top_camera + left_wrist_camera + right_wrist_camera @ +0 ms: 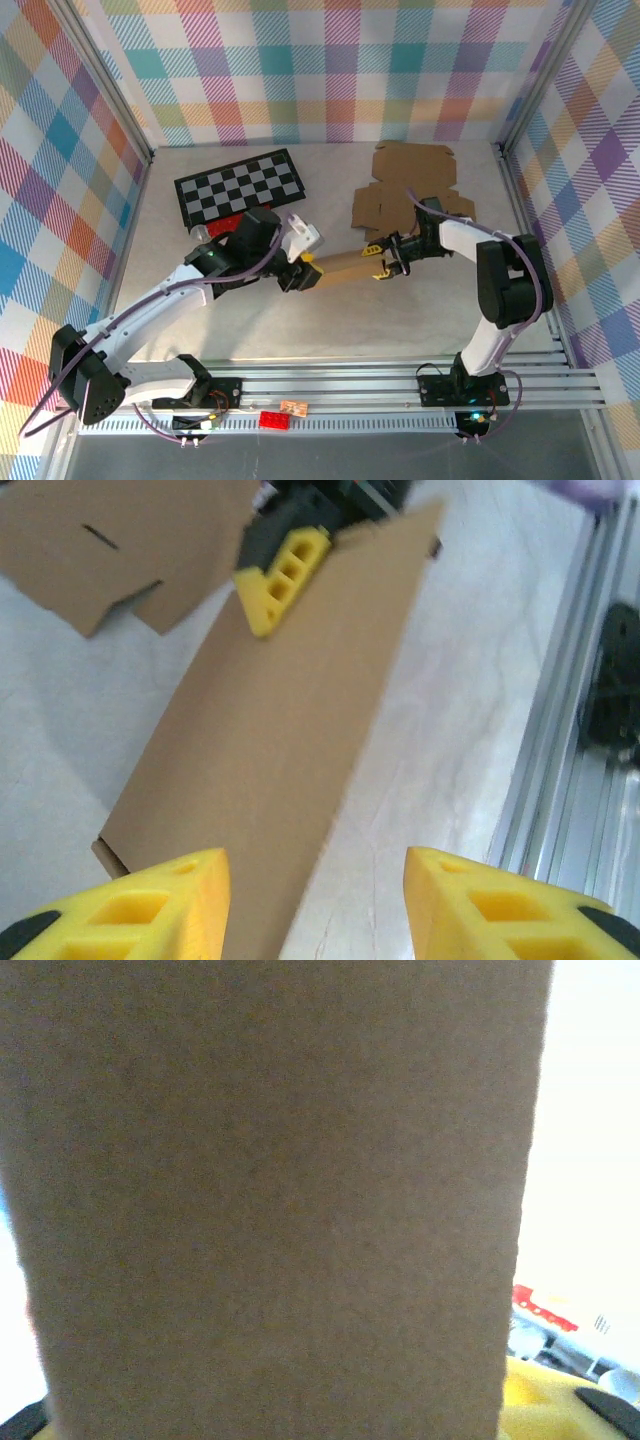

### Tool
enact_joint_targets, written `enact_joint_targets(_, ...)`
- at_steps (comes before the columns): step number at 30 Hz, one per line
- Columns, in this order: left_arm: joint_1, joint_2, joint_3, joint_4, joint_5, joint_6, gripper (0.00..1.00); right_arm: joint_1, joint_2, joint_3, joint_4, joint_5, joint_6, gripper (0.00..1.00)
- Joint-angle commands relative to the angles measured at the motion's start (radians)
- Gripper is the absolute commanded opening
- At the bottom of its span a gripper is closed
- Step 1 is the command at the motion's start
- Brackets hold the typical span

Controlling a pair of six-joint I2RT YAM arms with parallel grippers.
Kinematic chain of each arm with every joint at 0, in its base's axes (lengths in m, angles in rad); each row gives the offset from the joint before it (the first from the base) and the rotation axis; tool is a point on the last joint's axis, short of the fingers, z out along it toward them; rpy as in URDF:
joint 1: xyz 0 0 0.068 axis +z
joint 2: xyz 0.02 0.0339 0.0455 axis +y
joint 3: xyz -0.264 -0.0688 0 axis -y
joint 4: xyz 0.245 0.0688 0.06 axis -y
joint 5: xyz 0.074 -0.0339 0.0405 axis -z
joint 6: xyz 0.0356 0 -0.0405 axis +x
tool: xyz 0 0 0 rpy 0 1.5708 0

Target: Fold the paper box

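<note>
The paper box [340, 270] is a brown cardboard piece folded into a long flat strip, lying mid-table between my two grippers. My right gripper [383, 262] is closing on its right end. In the right wrist view the brown panel [280, 1190] covers almost everything, with a yellow finger [535, 1400] at its lower right edge. My left gripper [300, 275] is at the strip's left end. In the left wrist view that gripper [315, 860] is open, its left finger [150, 900] over the cardboard [290, 710] and its right finger over bare table. The right gripper's yellow finger [275, 575] shows at the strip's far end.
Flat unfolded cardboard sheets [410, 190] lie at the back right, just behind the right gripper. A black-and-white checkerboard [240, 185] lies at the back left. Aluminium rails [400, 385] run along the near edge, with a red brick [272, 419] on them. Plaid walls enclose the table.
</note>
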Motion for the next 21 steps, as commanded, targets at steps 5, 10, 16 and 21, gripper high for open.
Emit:
enact_joint_targets(5,-0.07,0.066,0.057,-0.086,-0.163,0.291,0.5,-0.019,0.016,-0.001,-0.109,-0.03,0.124,0.42)
enact_joint_targets(10,-0.077,0.123,0.072,-0.071,-0.19,0.336,0.53,-0.019,0.022,-0.012,-0.104,-0.031,0.147,0.41)
enact_joint_targets(16,-0.087,0.162,0.069,-0.045,-0.206,0.37,0.64,-0.02,0.025,-0.047,-0.092,-0.039,0.158,0.4)
enact_joint_targets(21,-0.095,0.187,0.061,-0.002,-0.277,0.376,0.64,-0.02,0.024,-0.044,-0.112,-0.035,0.147,0.37)
